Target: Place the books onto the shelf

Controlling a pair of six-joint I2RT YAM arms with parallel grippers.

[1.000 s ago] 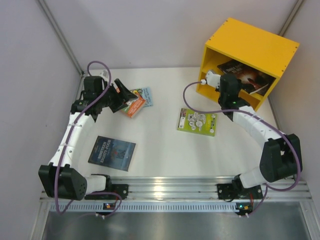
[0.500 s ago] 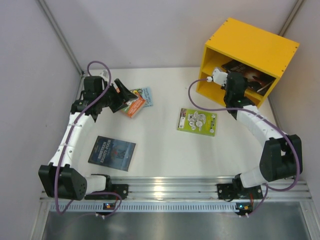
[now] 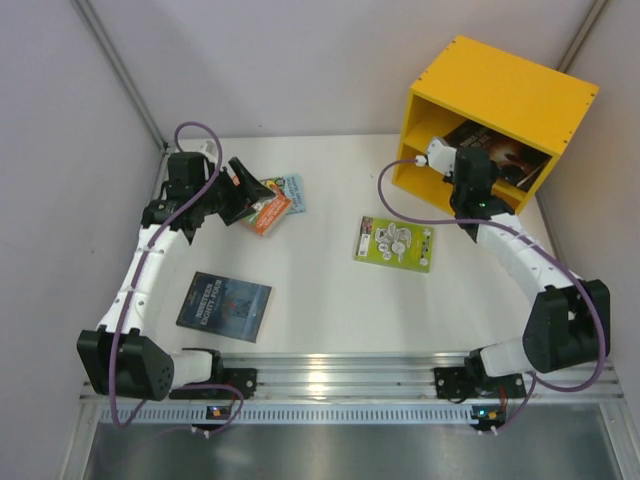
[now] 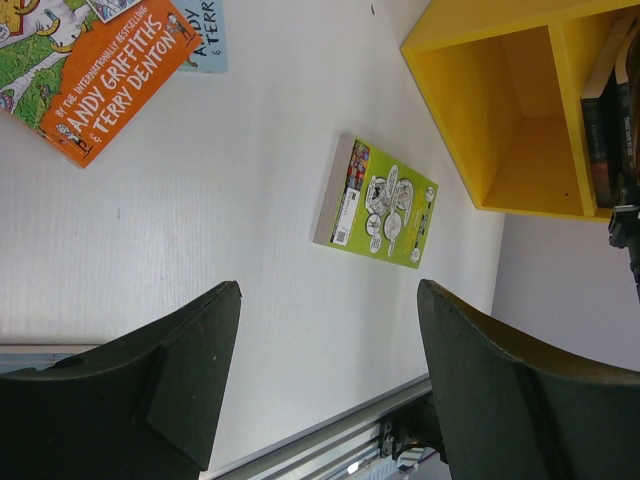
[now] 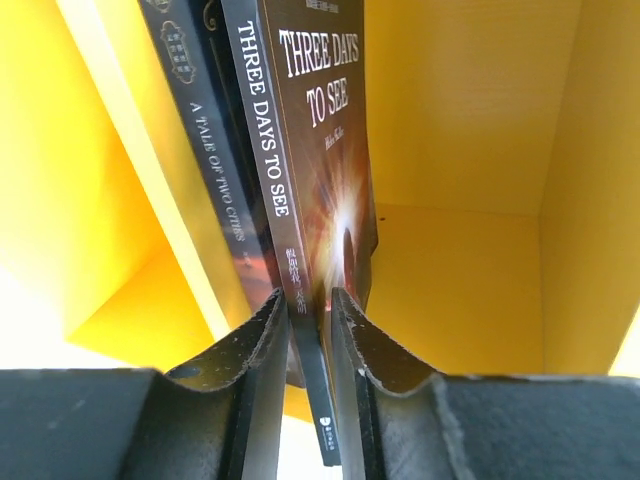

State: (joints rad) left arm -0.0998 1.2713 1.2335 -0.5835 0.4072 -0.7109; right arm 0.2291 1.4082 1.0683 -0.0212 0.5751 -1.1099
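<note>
The yellow shelf (image 3: 500, 85) stands at the back right. My right gripper (image 3: 470, 165) reaches into its upper compartment. In the right wrist view the gripper (image 5: 310, 300) straddles the lower edge of the dark book "Three Days to See" (image 5: 320, 120), its jaws slightly parted, with a thin gap at the right finger. The book leans against another dark book (image 5: 205, 130). A lime green book (image 3: 395, 243) lies mid-table. A blue-grey book (image 3: 224, 306) lies front left. My left gripper (image 3: 250, 190) hovers open beside an orange book (image 3: 268, 212) and a light blue one (image 3: 293, 190).
The shelf's lower compartment (image 4: 470, 110) shows bare yellow walls in the left wrist view. White enclosure walls close in left, right and back. An aluminium rail (image 3: 340, 375) runs along the near edge, by the arm bases.
My right gripper has pushed further into the shelf with the dark book, and its jaws have eased apart a little. The left arm has not moved.
</note>
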